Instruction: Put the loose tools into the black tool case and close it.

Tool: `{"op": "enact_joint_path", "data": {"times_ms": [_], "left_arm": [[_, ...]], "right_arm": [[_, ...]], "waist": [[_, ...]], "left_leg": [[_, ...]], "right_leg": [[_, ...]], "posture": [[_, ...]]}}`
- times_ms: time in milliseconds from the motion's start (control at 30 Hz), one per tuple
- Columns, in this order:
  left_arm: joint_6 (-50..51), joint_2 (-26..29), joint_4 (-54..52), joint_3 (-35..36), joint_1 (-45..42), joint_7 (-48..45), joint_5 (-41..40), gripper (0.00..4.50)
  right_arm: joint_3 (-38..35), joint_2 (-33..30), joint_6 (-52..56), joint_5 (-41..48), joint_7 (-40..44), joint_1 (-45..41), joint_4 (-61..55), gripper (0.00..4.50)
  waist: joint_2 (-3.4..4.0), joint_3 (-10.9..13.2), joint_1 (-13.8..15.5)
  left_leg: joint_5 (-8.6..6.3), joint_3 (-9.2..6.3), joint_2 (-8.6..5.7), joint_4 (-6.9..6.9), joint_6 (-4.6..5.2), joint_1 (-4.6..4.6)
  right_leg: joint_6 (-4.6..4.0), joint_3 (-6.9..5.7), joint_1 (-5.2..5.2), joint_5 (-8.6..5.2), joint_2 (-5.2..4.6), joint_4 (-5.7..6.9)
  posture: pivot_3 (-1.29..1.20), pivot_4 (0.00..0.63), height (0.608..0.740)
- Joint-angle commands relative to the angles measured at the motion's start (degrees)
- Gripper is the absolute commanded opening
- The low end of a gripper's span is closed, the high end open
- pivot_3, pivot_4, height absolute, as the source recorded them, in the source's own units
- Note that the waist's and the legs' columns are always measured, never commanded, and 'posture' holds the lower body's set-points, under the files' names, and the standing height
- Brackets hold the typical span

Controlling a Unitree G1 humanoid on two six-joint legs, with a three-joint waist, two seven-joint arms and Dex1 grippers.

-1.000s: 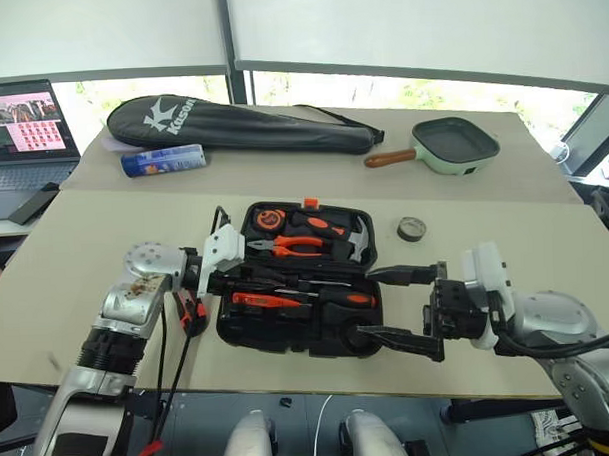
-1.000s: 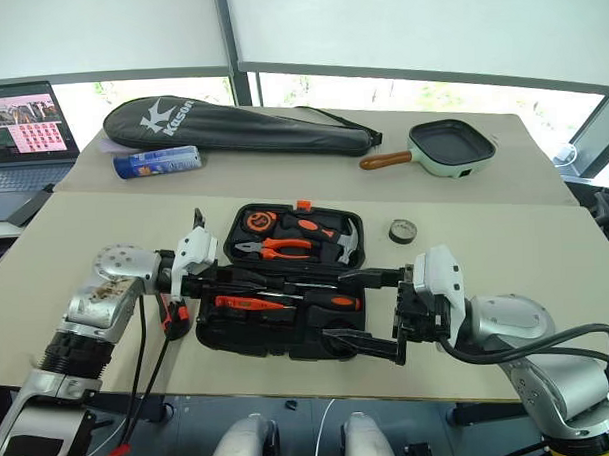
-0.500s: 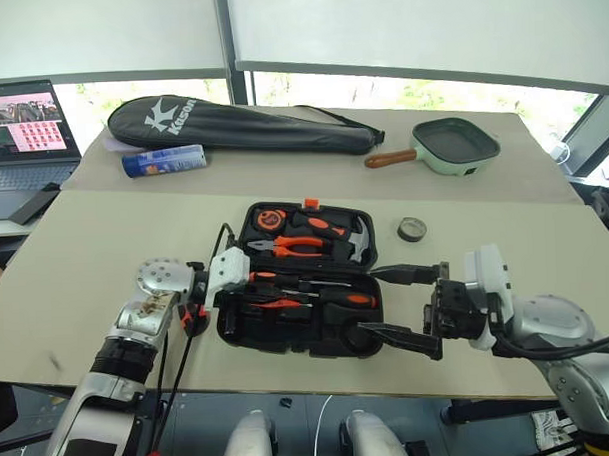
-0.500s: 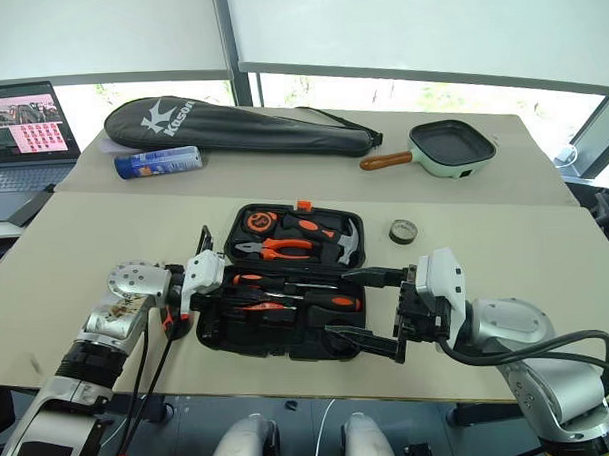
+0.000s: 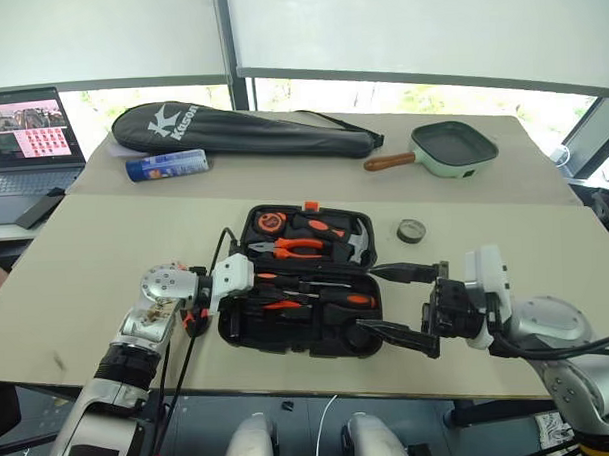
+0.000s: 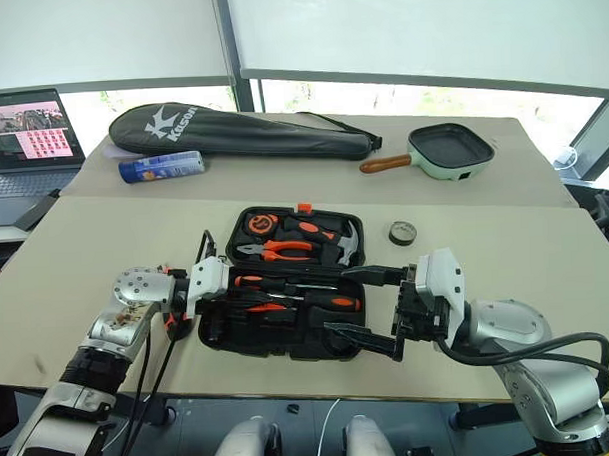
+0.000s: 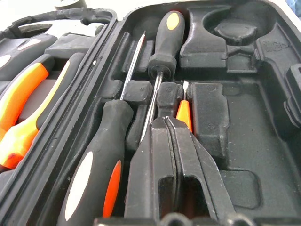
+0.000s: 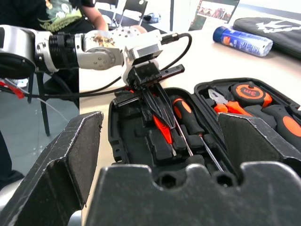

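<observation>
The black tool case (image 5: 233, 329) lies open in the middle of the table. My left gripper (image 7: 167, 120) reaches into its near half, fingers nearly together on a slim orange tester screwdriver (image 7: 183, 112) lying in the moulded slots. Two orange-and-black screwdrivers (image 7: 96, 165) (image 7: 164, 37) lie beside it in the same half. A small black tape roll (image 5: 412, 229) sits on the table to the right of the case. My right gripper (image 5: 369, 304) hovers wide open at the case's near right corner, with nothing between its fingers.
Pliers (image 5: 290, 246), a hammer (image 5: 357, 243) and a tape measure (image 5: 268, 220) fill the case's far half. A black racket bag (image 5: 241, 130), a blue can (image 5: 165, 164) and a green pan (image 5: 454, 145) lie on the far table. A laptop (image 5: 26, 133) stands far left.
My left wrist has swung in toward the case and tipped down, lowering the orange screwdriver into the near half. The right gripper has stayed put. The camera has shifted slightly.
</observation>
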Motion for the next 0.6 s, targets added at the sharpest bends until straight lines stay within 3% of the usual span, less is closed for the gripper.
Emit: {"op": "enact_joint_path", "data": {"times_ms": [33, 100, 167, 300, 433, 600], "left_arm": [[3.7, 3.8, -8.4, 9.4, 2.2, 2.0, -7.8, 1.42], [7.2, 6.7, -12.8, 12.7, 6.5, 2.4, -10.1, 2.25], [11.0, 9.2, -18.5, 20.4, 15.0, 5.7, -13.4, 2.83], [12.8, 10.2, -22.8, 33.0, 29.4, 11.5, -14.0, 4.37], [12.2, 6.3, -22.1, 45.9, 44.1, 17.5, -13.4, 4.45], [16.4, 3.4, -25.0, 50.6, 53.2, 22.6, -14.2, 4.45]], "right_arm": [[-4.7, -0.7, -2.7, 2.7, 3.6, 2.2, 1.2, 4.5], [-5.7, -1.0, -3.4, 2.7, 5.5, 3.8, 2.0, 4.5], [-6.5, -0.1, -7.1, 0.8, 7.0, 5.5, 3.4, 4.5], [-6.9, 2.8, -15.7, -3.5, 7.9, 6.8, 6.4, 4.5], [-5.6, 5.1, -24.0, -7.3, 10.7, 7.8, 10.6, 4.5], [-5.0, 5.4, -25.8, -6.8, 12.5, 6.6, 14.1, 4.5]], "waist": [[-0.1, 0.1, -0.1], [-0.07, 0.0, -0.5], [-0.05, 0.0, -1.1], [-0.04, 0.1, -1.5], [-0.1, 0.1, -1.2], [-0.14, 0.2, 0.0]], "left_leg": [[0.0, -0.12, 0.02, 0.01, 0.0, -0.2], [0.0, -0.24, 0.0, 0.0, 0.0, -0.34], [-0.03, -0.23, 0.01, -0.08, 0.05, -0.31], [-0.1, -0.22, 0.07, -0.21, 0.11, -0.22], [-0.1, -0.16, 0.08, -0.21, 0.1, -0.02], [-0.11, -0.06, 0.04, -0.21, 0.08, 0.11]], "right_leg": [[0.0, 0.0, -0.21, 0.0, 0.01, 0.04], [-0.01, 0.02, -0.33, 0.01, 0.01, 0.03], [0.0, 0.05, -0.33, 0.01, -0.01, -0.01], [0.04, 0.09, -0.33, -0.03, -0.12, -0.05], [0.02, 0.08, -0.22, -0.05, -0.22, -0.06], [0.0, 0.01, -0.28, -0.11, -0.34, -0.27]], "posture": [[0.0, 0.15, 0.74], [0.0, 0.15, 0.74], [0.0, 0.15, 0.74], [0.0, 0.15, 0.74], [0.0, 0.15, 0.74], [0.0, 0.15, 0.74]]}}
